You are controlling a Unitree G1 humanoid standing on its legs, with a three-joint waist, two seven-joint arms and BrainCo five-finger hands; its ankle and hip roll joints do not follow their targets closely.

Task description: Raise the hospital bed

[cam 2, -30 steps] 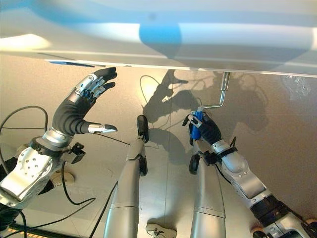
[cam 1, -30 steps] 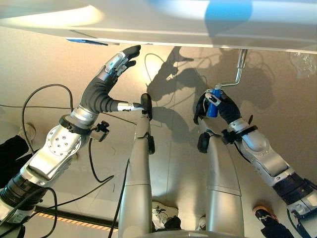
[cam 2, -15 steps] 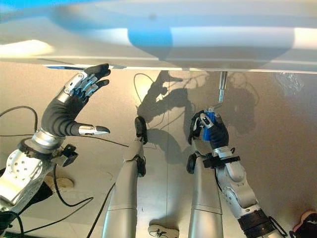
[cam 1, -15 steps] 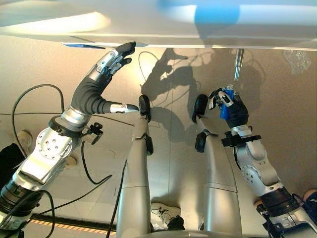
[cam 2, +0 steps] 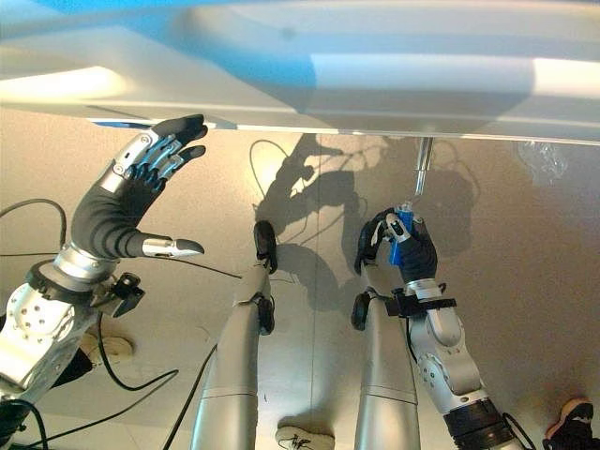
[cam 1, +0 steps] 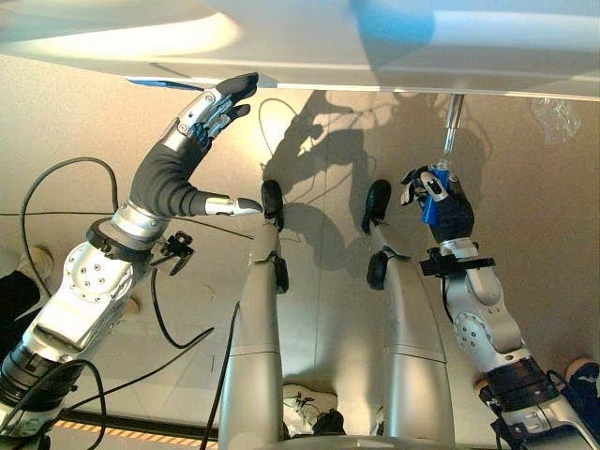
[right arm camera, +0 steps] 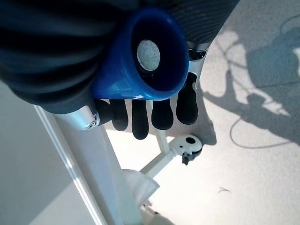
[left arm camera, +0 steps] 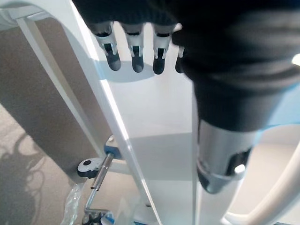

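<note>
The white hospital bed [cam 1: 309, 42] spans the far side of both eye views. A metal crank rod [cam 1: 452, 120] hangs from its edge on the right. My right hand [cam 1: 448, 214] is shut on the crank's blue handle [cam 1: 430, 204], just below the rod. In the right wrist view its dark-tipped fingers [right arm camera: 159, 111] curl under the round blue handle [right arm camera: 140, 56]. My left hand [cam 1: 192, 127] is raised on the left, fingers straight and spread, fingertips close under the bed's edge. The left wrist view has those straight fingers [left arm camera: 136, 51] before the bed's white board [left arm camera: 154, 122].
A clear plastic bag [cam 1: 553, 114] lies on the floor at the far right. A bed caster [right arm camera: 186, 146] stands on the beige floor beside the white frame. A person's shoes show at the lower right [cam 2: 572, 417] and at the near edge [cam 1: 305, 403].
My right hand has swung the blue handle round from out left of the rod to just beneath it. The left hand stays raised and open.
</note>
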